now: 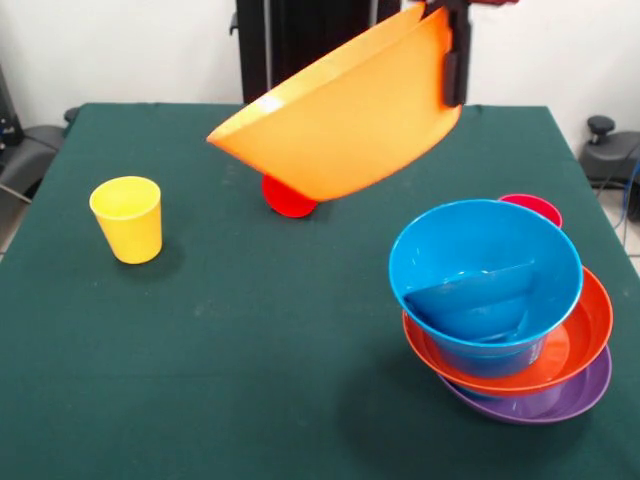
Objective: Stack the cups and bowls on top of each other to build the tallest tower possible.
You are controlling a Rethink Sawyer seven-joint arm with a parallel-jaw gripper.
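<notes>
A huge orange bowl (345,115) hangs tilted in the air over the far middle of the table, its opening turned up and away. My gripper (451,88) comes down from the top edge and is shut on its right rim; one black finger (455,70) shows on the outer wall. A red cup (289,197) peeks out beneath the bowl. At the near right stands the tower: a purple bowl (545,403) lowest, a red-orange bowl (575,335) in it, then a blue bowl (485,290). A pinkish-red cup (533,207) stands behind it. The yellow cup (127,218) stands upright at left.
The green table cloth (250,350) runs to the near edge. Black equipment stands off the table at the left (25,150) and at the right (605,145).
</notes>
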